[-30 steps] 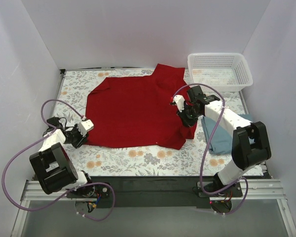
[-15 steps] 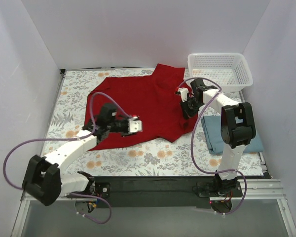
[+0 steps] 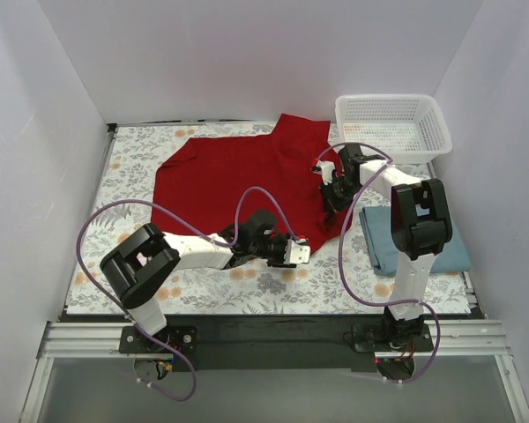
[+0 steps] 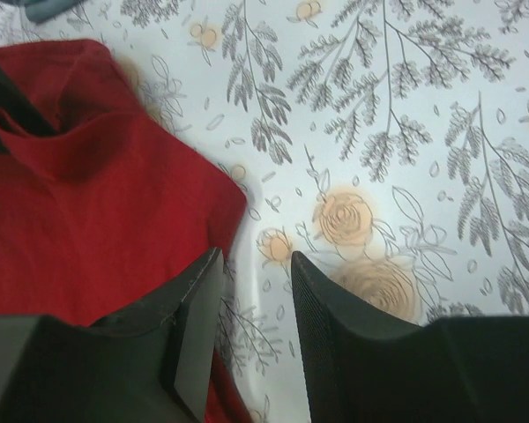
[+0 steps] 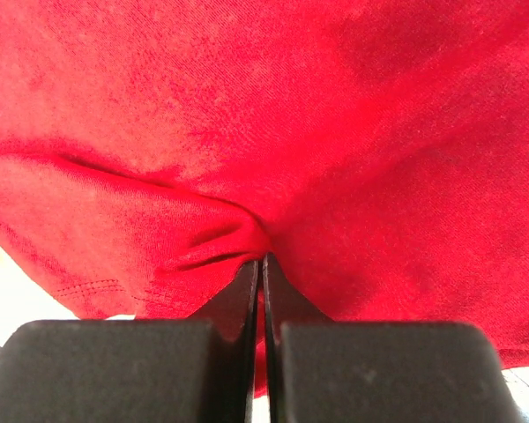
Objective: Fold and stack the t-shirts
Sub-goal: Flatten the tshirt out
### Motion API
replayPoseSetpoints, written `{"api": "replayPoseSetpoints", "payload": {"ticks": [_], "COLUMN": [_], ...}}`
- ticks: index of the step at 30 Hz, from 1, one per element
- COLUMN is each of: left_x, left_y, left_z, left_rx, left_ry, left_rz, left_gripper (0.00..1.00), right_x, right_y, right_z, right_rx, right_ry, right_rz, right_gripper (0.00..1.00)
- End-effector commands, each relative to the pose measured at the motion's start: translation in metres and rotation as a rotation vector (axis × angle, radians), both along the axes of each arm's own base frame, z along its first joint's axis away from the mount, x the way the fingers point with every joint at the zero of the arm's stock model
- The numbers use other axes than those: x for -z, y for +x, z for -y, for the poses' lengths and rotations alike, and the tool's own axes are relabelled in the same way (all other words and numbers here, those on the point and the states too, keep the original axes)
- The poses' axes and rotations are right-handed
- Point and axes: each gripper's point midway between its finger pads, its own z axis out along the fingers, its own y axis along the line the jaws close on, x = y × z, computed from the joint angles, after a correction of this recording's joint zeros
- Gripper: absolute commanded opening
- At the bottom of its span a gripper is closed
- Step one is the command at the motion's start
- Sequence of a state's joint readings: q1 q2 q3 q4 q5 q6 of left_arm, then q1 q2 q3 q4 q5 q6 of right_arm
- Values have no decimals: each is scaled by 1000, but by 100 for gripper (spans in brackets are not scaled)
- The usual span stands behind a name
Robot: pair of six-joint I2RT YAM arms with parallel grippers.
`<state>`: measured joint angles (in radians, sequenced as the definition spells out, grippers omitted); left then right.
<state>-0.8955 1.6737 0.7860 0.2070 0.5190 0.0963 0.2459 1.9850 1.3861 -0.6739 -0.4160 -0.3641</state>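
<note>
The red t-shirt (image 3: pixel 229 176) lies spread on the floral tablecloth, sleeves at the right end. My right gripper (image 3: pixel 331 192) is at its right edge and is shut on a pinched fold of the red cloth (image 5: pixel 220 238). My left gripper (image 3: pixel 296 254) is low at the shirt's front right corner and open. In the left wrist view one finger (image 4: pixel 194 308) is over the red hem (image 4: pixel 97 203), the other is over bare tablecloth, and nothing is between them. The blue-grey t-shirt (image 3: pixel 381 240) lies folded at the right, partly under the right arm.
A white lattice basket (image 3: pixel 392 123) stands at the back right corner, just behind the right gripper. White walls close in the table on three sides. The floral tablecloth (image 3: pixel 123 176) shows to the left and in front of the red shirt.
My left arm has swung from the far left across the shirt's front to its front right corner. My right gripper has shifted slightly back along the right edge, still holding red cloth.
</note>
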Motion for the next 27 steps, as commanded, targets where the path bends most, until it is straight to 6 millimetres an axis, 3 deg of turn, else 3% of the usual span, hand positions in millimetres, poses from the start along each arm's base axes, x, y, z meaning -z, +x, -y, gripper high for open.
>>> {"api": "replayPoseSetpoints", "payload": {"ticks": [1, 10, 13, 14, 20, 26, 27], "left_x": [-26, 7, 12, 12, -18, -42, -44], "left_y": [17, 29, 29, 28, 17, -27, -32], "left_z": [27, 41, 40, 40, 34, 17, 15], "left_rx": [-3, -12, -5, -4, 23, 144, 160], "left_ry": [-87, -21, -5, -6, -53, -71, -69], "left_rz": [98, 62, 58, 57, 17, -113, -129], "left_gripper": [36, 36, 27, 19, 8, 6, 6], "right_x": [-7, -8, -9, -12, -34, -65, -58], "right_y": [2, 1, 0, -1, -15, -49, -62], "right_z": [-4, 0, 0, 0, -3, 11, 17], "right_rx": [-1, -6, -8, -11, -44, -123, -155], "right_ry": [28, 29, 32, 35, 74, 50, 33], "right_rz": [5, 9, 8, 14, 25, 91, 81], "right_gripper": [1, 1, 1, 1, 1, 1, 1]}}
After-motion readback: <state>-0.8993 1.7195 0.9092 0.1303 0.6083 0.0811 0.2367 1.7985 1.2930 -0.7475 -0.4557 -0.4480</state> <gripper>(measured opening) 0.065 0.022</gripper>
